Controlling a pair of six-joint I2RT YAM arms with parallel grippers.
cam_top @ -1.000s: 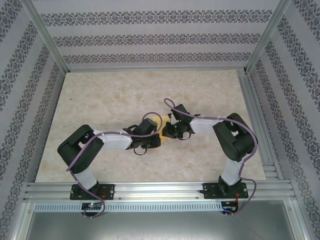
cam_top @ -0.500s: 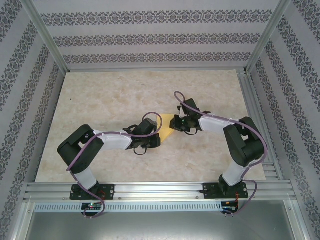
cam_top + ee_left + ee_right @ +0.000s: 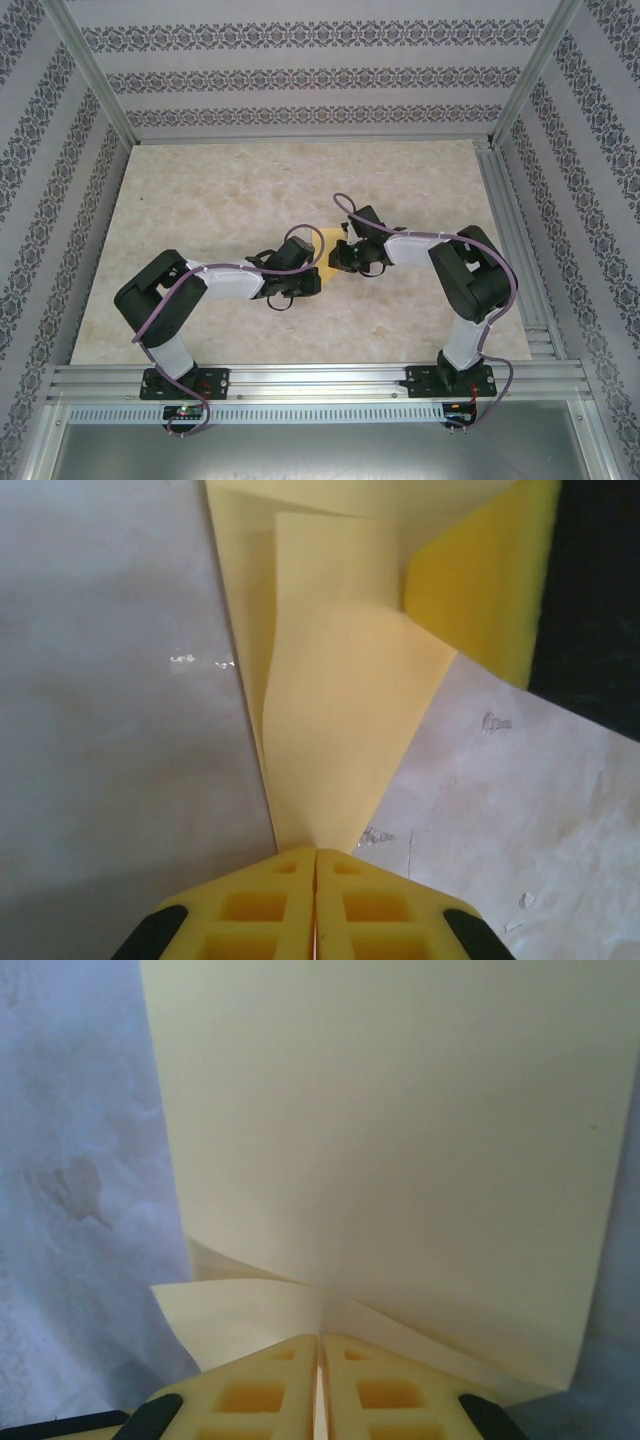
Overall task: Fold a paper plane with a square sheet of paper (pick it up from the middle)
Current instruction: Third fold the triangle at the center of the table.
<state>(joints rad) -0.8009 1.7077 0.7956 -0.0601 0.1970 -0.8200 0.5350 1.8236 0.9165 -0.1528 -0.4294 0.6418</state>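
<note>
Paper (image 3: 340, 710), creased and yellow: left fingers (image 3: 268, 912) pinch its narrow tip, right fingers (image 3: 262, 1398) pinch another edge.

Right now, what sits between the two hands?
The folded yellow paper spans the gap, pinched by left hand and right hand; top view shows it.

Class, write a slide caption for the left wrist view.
Left tool shut on creased yellow paper, pale table behind.

This looks like a robotics lab test cell: a marble-patterned table (image 3: 200, 200) boxed in by aluminium posts (image 3: 85, 70) and walls of patterned wallpaper (image 3: 300, 75), with the cabled left arm (image 3: 215, 283) and right arm (image 3: 470, 280) bolted to a front rail (image 3: 320, 378).
</note>
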